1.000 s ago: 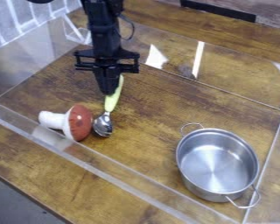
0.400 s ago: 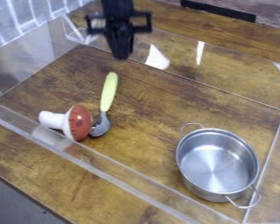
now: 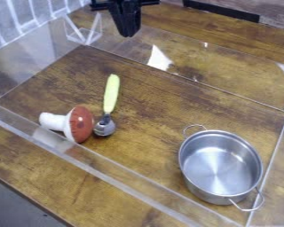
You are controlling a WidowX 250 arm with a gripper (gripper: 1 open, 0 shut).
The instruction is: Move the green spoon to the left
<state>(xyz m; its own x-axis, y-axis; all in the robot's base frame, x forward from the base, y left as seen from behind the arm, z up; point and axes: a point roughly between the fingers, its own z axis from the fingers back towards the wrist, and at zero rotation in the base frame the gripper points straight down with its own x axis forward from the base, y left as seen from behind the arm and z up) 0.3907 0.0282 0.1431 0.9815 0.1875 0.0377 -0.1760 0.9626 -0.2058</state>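
Raised w/ the arm toward the top edge since the earlier frame, the gripper (image 3: pixel 124 34) is shut, nothing held. Green spoon (image 3: pixel 110 101) is left lying on the wood table (image 3: pixel 151 106), bowl just beside the red-capped mushroom toy (image 3: pixel 71 122); metal pot (image 3: pixel 219 166) is seen well apart, nr the clear wall (image 3: pixel 103 183).

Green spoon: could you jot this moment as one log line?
green spoon: on table, bowl beside mushroom toy | gripper: shut, away from spoon | pot: opposite side
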